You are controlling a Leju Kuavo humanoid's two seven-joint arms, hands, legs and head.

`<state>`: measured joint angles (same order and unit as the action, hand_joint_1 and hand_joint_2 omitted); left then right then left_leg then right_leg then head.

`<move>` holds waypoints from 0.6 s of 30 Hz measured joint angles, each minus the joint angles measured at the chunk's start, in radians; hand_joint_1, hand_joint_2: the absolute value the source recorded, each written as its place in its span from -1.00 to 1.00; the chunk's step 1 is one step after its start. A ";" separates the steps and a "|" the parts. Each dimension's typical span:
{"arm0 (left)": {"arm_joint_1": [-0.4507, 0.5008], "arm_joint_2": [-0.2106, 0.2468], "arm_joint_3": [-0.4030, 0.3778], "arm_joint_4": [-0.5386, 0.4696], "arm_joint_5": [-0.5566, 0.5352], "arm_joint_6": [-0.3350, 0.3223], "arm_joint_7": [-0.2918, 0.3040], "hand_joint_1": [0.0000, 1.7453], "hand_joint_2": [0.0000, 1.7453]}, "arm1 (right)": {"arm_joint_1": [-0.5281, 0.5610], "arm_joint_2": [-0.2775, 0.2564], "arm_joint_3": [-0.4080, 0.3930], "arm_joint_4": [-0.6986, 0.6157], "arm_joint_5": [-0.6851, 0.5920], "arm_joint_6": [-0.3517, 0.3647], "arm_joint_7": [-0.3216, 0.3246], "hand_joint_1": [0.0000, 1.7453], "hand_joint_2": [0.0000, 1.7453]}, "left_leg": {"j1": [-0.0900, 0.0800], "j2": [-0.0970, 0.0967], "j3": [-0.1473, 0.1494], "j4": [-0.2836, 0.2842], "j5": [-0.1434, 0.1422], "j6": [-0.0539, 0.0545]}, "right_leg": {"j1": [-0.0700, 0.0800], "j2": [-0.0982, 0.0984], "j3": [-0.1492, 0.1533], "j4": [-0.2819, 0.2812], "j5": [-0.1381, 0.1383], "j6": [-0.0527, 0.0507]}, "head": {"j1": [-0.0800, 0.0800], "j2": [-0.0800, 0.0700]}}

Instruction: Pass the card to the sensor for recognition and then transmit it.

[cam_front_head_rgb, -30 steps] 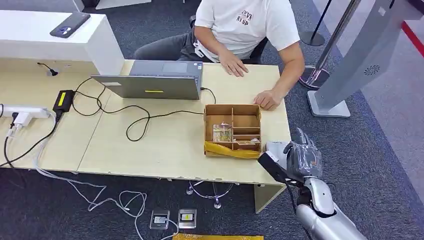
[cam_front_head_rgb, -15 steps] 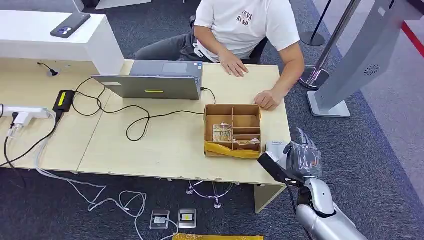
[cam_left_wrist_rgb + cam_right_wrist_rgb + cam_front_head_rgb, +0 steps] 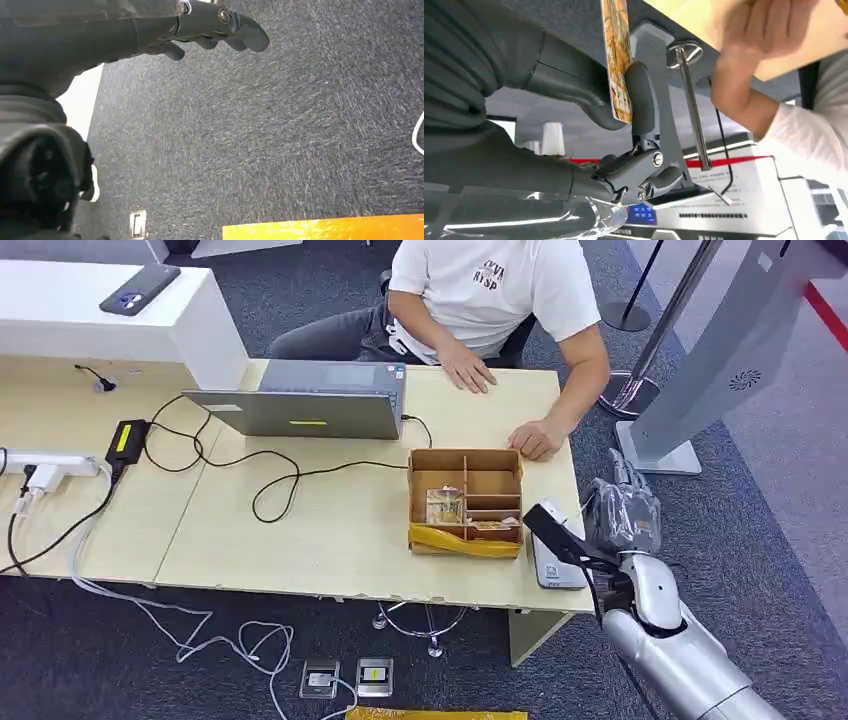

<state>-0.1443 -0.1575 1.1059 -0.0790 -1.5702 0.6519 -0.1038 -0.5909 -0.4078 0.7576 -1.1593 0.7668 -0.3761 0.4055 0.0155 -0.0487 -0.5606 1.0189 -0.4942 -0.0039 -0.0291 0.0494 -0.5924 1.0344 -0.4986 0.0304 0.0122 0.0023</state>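
Note:
A card (image 3: 616, 55) with a yellow printed face stands on edge, pinched between the thumb and a finger of my right hand (image 3: 589, 95). In the head view my right hand (image 3: 625, 512) is raised just off the table's right edge, beside the small grey-white sensor (image 3: 553, 562) on the table's front right corner. The person's hand (image 3: 535, 440) rests on the table beyond it, also seen close by in the right wrist view as a blurred hand (image 3: 749, 30). My left hand (image 3: 215, 30) hangs over dark carpet with loosely bent fingers and holds nothing.
A cardboard divider box (image 3: 465, 500) with small items sits left of the sensor. A laptop (image 3: 310, 400) and cables lie further left on the table (image 3: 300, 540). A grey kiosk (image 3: 720, 350) and a stanchion base (image 3: 630, 395) stand to the right on the carpet.
My right hand has lifted away from the table's front corner, moving right and toward the person. The sensor it partly covered now shows more fully.

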 joint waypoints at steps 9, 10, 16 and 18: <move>0.000 0.000 0.000 0.000 0.000 0.000 0.000 -1.00 -1.00 | -0.069 0.004 0.005 -0.015 0.010 0.007 -0.011 1.00 1.00 | 0.000 0.000 0.000 0.000 0.000 0.000 | 0.000 0.000 0.000 0.000 0.000 0.000 | 0.000 0.000; 0.000 0.000 0.000 0.000 0.000 0.000 0.000 -1.00 -1.00 | -0.077 0.006 0.007 -0.015 0.010 0.006 -0.013 1.00 1.00 | 0.000 0.000 0.000 0.000 0.000 0.000 | 0.000 0.000 0.000 0.000 0.000 0.000 | 0.000 0.000; 0.000 0.000 0.000 0.000 0.000 -0.001 0.000 -1.00 -1.00 | -0.106 0.016 0.018 -0.014 0.009 0.004 -0.020 1.00 1.00 | 0.000 -0.001 -0.001 0.000 0.000 0.000 | 0.000 0.000 0.000 0.000 0.000 0.000 | 0.000 0.000; 0.000 0.000 0.000 0.000 0.000 -0.002 0.000 -1.00 -1.00 | -0.116 0.020 0.022 -0.013 0.008 0.004 -0.020 1.00 1.00 | 0.000 0.000 -0.001 0.000 0.000 0.000 | 0.000 0.000 0.000 0.000 0.000 0.000 | 0.000 0.000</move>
<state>-0.1443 -0.1575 1.1059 -0.0790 -1.5702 0.6504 -0.1038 -0.7072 -0.3876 0.7794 -1.1726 0.7744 -0.3723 0.3857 0.0155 -0.0492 -0.5614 1.0189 -0.4942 -0.0039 -0.0291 0.0492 -0.5924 1.0346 -0.4986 0.0304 0.0122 0.0023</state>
